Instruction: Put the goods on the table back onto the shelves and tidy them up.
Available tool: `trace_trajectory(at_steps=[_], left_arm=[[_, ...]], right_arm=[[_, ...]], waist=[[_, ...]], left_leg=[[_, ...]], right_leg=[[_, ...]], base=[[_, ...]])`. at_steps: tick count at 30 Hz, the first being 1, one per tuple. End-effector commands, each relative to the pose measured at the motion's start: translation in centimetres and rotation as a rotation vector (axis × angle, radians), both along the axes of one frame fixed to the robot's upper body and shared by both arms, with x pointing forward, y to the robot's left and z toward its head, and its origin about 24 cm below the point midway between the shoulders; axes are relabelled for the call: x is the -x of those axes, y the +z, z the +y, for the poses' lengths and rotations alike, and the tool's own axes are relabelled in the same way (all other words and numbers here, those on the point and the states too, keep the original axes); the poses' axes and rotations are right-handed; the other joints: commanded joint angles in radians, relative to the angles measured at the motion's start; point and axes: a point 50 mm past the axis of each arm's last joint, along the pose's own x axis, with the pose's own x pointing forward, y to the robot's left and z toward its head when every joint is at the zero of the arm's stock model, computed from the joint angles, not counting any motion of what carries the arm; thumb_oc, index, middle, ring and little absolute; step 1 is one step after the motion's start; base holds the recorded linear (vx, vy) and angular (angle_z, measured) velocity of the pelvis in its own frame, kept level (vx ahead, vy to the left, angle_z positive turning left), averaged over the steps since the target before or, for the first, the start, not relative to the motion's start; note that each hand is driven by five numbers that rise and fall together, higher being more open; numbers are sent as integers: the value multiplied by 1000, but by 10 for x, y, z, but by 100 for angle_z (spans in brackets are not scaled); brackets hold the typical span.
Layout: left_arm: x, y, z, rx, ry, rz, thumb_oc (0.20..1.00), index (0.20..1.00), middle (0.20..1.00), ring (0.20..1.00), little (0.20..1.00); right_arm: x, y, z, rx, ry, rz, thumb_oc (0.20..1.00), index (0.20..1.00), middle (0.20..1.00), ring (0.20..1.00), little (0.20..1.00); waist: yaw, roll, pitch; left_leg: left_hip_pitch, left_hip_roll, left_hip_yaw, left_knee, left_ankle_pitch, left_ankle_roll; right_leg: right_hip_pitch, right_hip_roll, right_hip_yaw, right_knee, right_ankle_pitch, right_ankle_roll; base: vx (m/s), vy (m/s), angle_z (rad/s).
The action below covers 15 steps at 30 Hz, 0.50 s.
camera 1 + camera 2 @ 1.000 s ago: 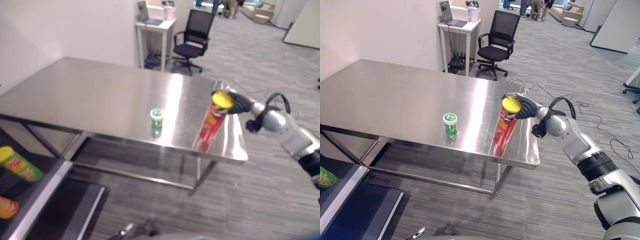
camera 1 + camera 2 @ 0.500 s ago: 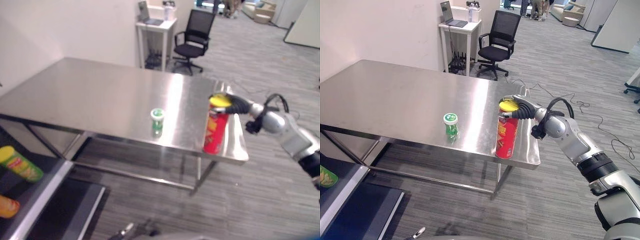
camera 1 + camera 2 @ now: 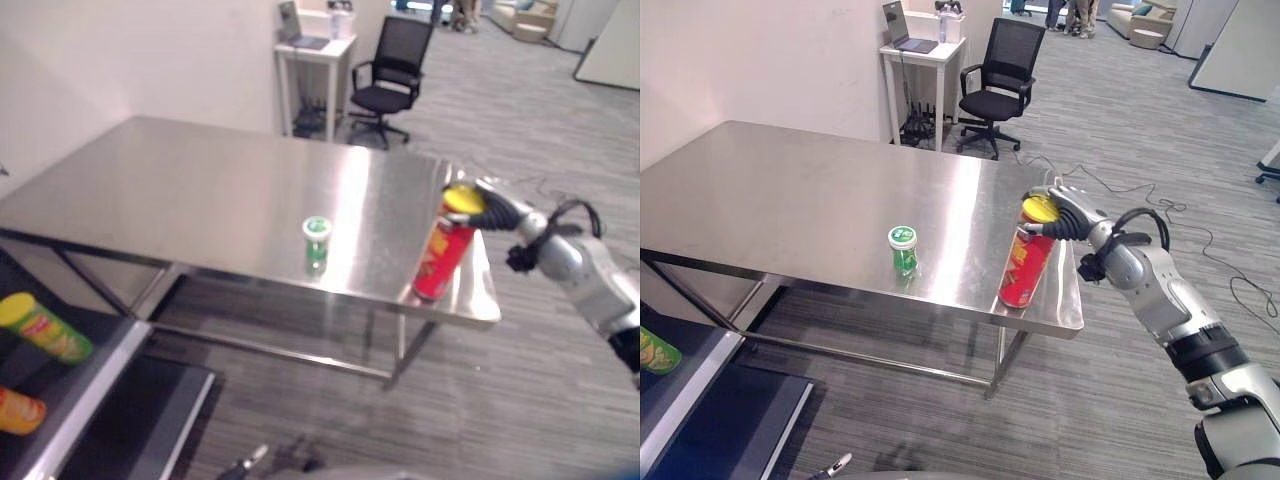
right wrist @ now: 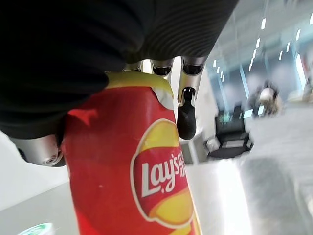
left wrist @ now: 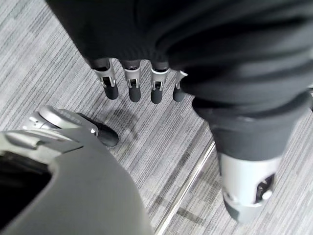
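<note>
A red chips can (image 3: 440, 250) with a yellow lid stands tilted at the steel table's (image 3: 200, 190) right front corner, its top leaning to the right. My right hand (image 3: 1072, 215) reaches in from the right and is shut on the can's top, fingers over the lid; the right wrist view shows the can (image 4: 132, 171) between the fingers (image 4: 186, 115) and the thumb. A small green jar (image 3: 903, 249) with a pale lid stands upright near the table's front edge, left of the can. My left hand (image 5: 142, 83) hangs open over the floor, holding nothing.
A dark shelf (image 3: 90, 400) sits at the lower left with a green can (image 3: 40, 328) and an orange pack (image 3: 18, 410) lying on it. A black office chair (image 3: 390, 70) and a white side table (image 3: 315, 50) stand beyond the steel table.
The chips can went from tilted to upright and now tilts to the right again, slightly nearer the table's corner. My right hand stayed on its top. The green jar has not moved.
</note>
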Motion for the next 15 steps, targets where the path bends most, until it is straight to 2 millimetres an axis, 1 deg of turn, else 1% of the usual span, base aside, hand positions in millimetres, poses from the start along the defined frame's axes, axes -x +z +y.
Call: trace_trajectory(at_steps=[1, 2, 3, 7, 8, 10, 15], left_arm=[[-24, 0, -14, 4, -87, -41, 1000, 1000, 1000, 1000, 1000], [-24, 0, -14, 4, -87, -41, 1000, 1000, 1000, 1000, 1000], [-24, 1, -12, -23, -112, -38, 1000, 1000, 1000, 1000, 1000], [-23, 1, -12, -32, -123, -35, 1000, 1000, 1000, 1000, 1000], [-22, 1, -12, -38, -131, -33, 1000, 1000, 1000, 1000, 1000], [-21, 1, -11, -44, -135, -33, 1000, 1000, 1000, 1000, 1000], [-19, 1, -11, -54, -134, -29, 1000, 1000, 1000, 1000, 1000]], right_arm=[[1, 31, 1, -16, -14, -203, 200, 200, 200, 200, 200], [1, 31, 1, -16, -14, -203, 200, 200, 200, 200, 200], [16, 42, 6, 42, -31, -375, 200, 200, 200, 200, 200], [20, 39, 7, 50, -33, -389, 200, 200, 200, 200, 200], [22, 33, 9, 51, -29, -381, 200, 200, 200, 200, 200], [23, 26, 9, 43, -39, -374, 200, 200, 200, 200, 200], [21, 16, 13, -3, -38, -350, 200, 200, 200, 200, 200]], waist=[[38, -14, -32], [38, -14, -32], [45, -11, -30], [50, -13, -31], [54, -14, -31], [58, -13, -31], [65, -13, -30]], left_leg=[[1, 37, -46, 5, -68, -17], [1, 37, -46, 5, -68, -17], [-4, 35, -54, 5, -67, -15], [-8, 34, -56, 5, -65, -15], [-10, 33, -58, 5, -65, -14], [-12, 32, -63, 5, -65, -14], [-16, 31, -67, 5, -63, -14]], right_leg=[[27, -51, 35, 7, -36, 44], [27, -51, 35, 7, -36, 44], [24, -50, 32, 7, -39, 42], [22, -50, 29, 7, -40, 42], [21, -50, 27, 7, -40, 42], [20, -50, 26, 7, -42, 41], [19, -51, 23, 7, -42, 42]], base=[[0, 0, 0], [37, -15, -2], [37, -15, 3], [11, -5, 8], [0, 0, 0], [12, 1, 4], [2, 8, 5]])
